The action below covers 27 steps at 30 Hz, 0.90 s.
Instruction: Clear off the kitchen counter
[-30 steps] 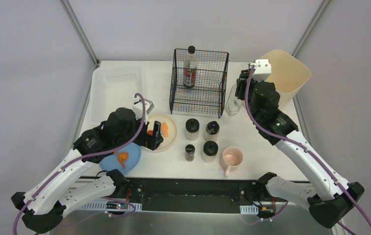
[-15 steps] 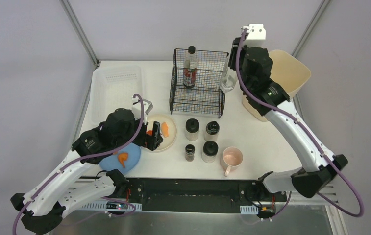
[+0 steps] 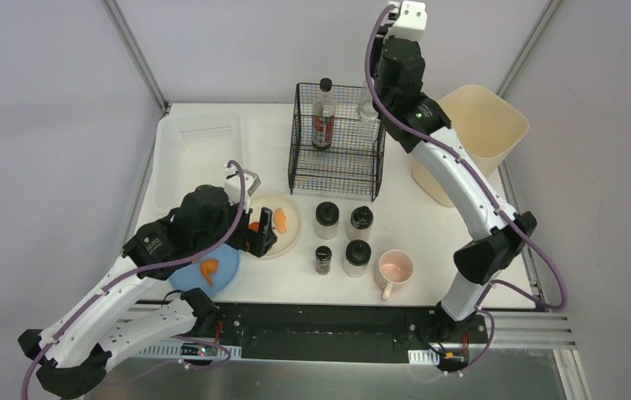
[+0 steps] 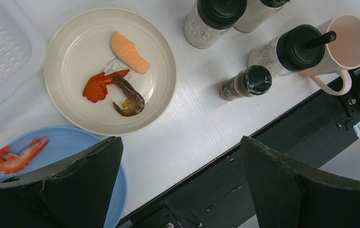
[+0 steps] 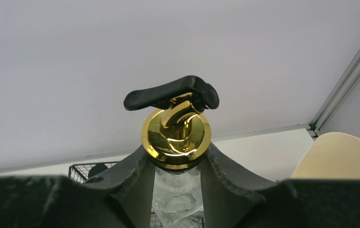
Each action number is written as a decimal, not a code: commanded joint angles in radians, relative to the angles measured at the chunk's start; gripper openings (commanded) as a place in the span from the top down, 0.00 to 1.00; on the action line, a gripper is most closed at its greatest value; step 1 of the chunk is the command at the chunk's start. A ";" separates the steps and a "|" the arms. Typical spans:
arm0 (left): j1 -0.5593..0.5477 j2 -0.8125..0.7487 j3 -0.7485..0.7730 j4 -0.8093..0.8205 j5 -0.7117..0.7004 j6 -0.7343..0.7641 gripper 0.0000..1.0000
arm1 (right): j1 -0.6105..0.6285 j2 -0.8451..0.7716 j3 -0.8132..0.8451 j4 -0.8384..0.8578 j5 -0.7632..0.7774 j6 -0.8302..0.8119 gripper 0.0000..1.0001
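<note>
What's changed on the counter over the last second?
The right gripper, shut on the pump bottle, lifted it from beside the wire basket up and leftward, to the basket's far right corner. The left gripper stayed open by the cream plate; jars and mug unmoved.

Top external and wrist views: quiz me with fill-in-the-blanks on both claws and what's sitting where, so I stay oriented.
The right claw is shut on a clear bottle with a ____ collar.
The left claw hangs open, holding ____.
The plate carrying a shrimp and another orange piece of food is ____.
Inside the black wire basket stands one dark-capped ____.
Missing words: gold; nothing; blue; bottle.
</note>
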 commanded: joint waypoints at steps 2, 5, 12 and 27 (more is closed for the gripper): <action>0.001 0.000 -0.012 0.026 0.012 0.027 0.00 | 0.005 0.096 0.193 0.179 0.097 -0.007 1.00; 0.000 0.001 -0.027 0.030 0.013 0.038 0.00 | 0.005 0.159 0.256 0.182 0.118 -0.008 1.00; 0.001 -0.022 -0.056 0.058 0.025 0.049 0.00 | 0.005 0.275 0.357 0.197 0.158 -0.031 1.00; 0.001 -0.041 -0.051 0.060 0.077 0.060 0.00 | -0.008 0.306 0.152 0.222 0.230 0.088 1.00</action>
